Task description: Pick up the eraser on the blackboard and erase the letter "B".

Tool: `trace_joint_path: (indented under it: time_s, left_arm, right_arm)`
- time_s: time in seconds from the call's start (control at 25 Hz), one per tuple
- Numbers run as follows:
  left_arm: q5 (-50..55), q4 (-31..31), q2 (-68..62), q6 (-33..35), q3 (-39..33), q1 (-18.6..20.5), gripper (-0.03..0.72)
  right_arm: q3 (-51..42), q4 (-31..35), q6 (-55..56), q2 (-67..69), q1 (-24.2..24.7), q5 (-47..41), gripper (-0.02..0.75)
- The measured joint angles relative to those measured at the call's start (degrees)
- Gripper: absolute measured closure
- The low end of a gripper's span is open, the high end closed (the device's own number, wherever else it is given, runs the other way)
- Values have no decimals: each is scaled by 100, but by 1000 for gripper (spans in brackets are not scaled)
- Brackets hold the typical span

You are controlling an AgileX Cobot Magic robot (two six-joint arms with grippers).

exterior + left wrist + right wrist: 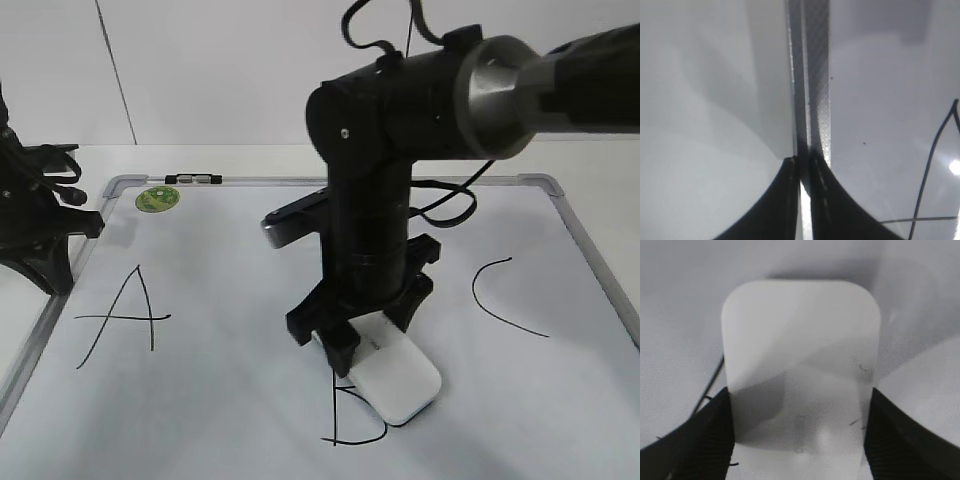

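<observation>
The white eraser lies tilted on the blackboard, over the upper part of the letter "B". My right gripper reaches straight down and is shut on the eraser's far end. In the right wrist view the eraser fills the space between the two black fingers of the right gripper, and a black stroke of the "B" shows at its left. My left gripper hangs at the board's left edge. In the left wrist view the left gripper is shut and empty.
The black "A" is on the left and the "C" on the right. A round green sticker and a marker are at the board's far left corner. The silver frame runs under my left gripper.
</observation>
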State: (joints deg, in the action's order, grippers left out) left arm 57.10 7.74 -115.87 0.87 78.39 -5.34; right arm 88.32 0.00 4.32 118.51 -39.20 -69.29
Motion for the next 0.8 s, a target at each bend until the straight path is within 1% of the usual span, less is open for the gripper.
trace_joint_path:
  time_s: [0.12, 0.16, 0.4, 0.48, 0.6, 0.8]
  left_arm:
    - [11, 0, 0, 0, 0, 0, 667]
    - [11, 0, 0, 0, 0, 0, 667]
    - [31, 0, 0, 0, 0, 0, 667]
    - [31, 0, 0, 0, 0, 0, 667]
    - [36, 0, 0, 0, 0, 0, 667]
    - [45, 0, 0, 0, 9, 0, 667]
  right_arm:
    - [8, 0, -12, 9, -377, 55, 188]
    - [8, 91, -47, 9, -467, 65, 188]
    - [-44, 941, -334, -53, -1009, 162, 188]
    - [-51, 1090, -356, -53, -1085, 174, 188]
    - [-80, 1137, -357, -63, -1085, 216, 188]
    - [-80, 978, -357, -76, -1085, 246, 188]
